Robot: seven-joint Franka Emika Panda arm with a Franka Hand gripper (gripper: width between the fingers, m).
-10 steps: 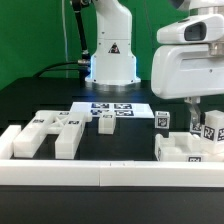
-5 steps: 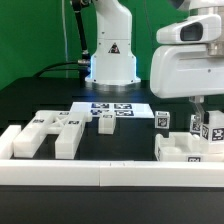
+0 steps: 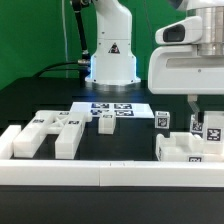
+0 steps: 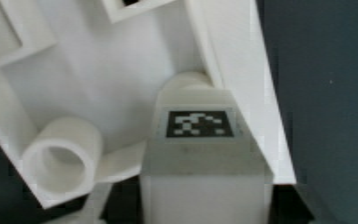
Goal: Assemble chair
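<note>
Jaws just snapped in: the gripper [image 3: 203,110], gaping a second ago, now pinches the tagged chair block [image 4: 199,150] by the bench's edge on the exterior view's right, and its white wrist housing [image 3: 185,65] has stayed at the same height.

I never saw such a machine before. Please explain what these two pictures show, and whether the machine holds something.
It is one white robot arm with a two-finger gripper, building a chair. The exterior view comes from a camera off the arm; the wrist view from a camera on its wrist. On the black table lie blocky white plastic chair parts with square tags, a thin flat white marker board and a long white border rail. The gripper is shut on a white tagged block, seen close in the wrist view.
</note>
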